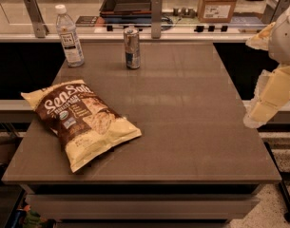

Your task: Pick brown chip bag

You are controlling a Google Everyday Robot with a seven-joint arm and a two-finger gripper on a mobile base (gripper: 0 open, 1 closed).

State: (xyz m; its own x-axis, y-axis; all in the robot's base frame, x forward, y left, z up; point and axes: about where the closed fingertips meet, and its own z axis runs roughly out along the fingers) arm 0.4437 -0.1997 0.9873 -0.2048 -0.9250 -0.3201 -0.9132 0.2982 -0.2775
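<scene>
The brown chip bag (80, 121) lies flat on the left front part of the brown table (192, 127). It has a dark brown centre with white "Sea Salt" lettering and pale yellow ends. My gripper (259, 112) hangs at the right edge of the view, beside the table's right side. It is far from the bag and holds nothing that I can see.
A clear water bottle (70, 36) stands at the table's back left. A silver can (131, 47) stands at the back middle. Behind the table runs a counter with a dark tray (130, 1) and a cardboard box (219, 3).
</scene>
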